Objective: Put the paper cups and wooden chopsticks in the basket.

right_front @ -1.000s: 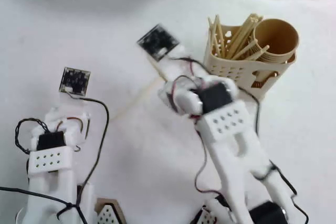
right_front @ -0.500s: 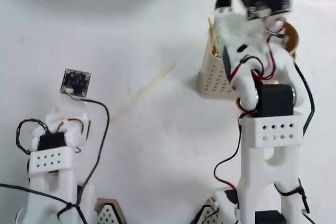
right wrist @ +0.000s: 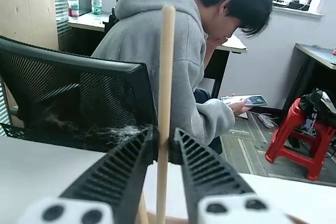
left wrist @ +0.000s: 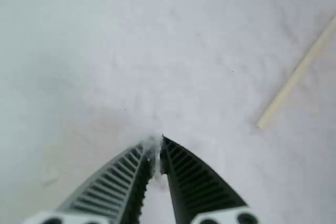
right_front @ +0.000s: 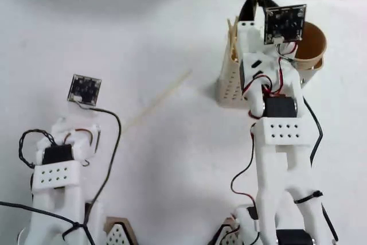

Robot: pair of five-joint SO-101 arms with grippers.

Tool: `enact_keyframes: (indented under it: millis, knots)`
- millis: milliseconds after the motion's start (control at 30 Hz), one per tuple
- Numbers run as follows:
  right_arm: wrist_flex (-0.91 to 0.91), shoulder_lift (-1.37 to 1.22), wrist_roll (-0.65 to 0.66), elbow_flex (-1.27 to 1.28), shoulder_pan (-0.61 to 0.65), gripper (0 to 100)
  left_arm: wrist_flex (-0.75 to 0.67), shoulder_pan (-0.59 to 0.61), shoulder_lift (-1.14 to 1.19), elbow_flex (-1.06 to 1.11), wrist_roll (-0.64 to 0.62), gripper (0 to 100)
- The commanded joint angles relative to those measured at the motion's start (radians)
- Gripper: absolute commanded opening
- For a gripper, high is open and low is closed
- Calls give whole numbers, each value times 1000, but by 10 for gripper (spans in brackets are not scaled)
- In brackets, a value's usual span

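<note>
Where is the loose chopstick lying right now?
In the high view the loose chopstick lies diagonally on the table, left of the basket and apart from it, ahead of the left claw.

Cream basket with paper cups and chopsticks inside; one loose chopstick apart from it

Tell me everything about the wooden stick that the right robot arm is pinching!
The chopstick is a thin, round, pale wooden stick, straight and plain. It stands almost upright, its blunt top high up. The right pincer pinches it between ribbed black fingers. From above, it looks to be over the pale basket with other sticks inside.
</note>
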State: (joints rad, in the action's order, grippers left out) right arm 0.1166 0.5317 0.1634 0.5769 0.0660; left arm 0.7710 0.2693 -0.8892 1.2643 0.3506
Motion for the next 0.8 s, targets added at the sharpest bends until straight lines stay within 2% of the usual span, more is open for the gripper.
enact_keyframes:
  millis: [0,100,233,367,500,600,767]
  knots:
    - [64,48,-8,-35,-7,153,-23,-15,-19,0,-2,42]
    - [166,101,-8,-110,-7,121,-31,-15,-21,0,-2,42]
    - [469,239,-9,-192,2,13,-61,-15,-18,-43,-5,38]
    - [845,371,-63,-190,39,29,-23,-38,-15,-164,-6,37]
    - [1086,453,-132,-133,-2,29,72,-125,-13,-318,-6,37]
    - [1064,510,-186,6,-48,18,147,-213,-5,-422,-6,37]
    - [851,605,-207,298,-54,18,235,-334,154,-582,-3,37]
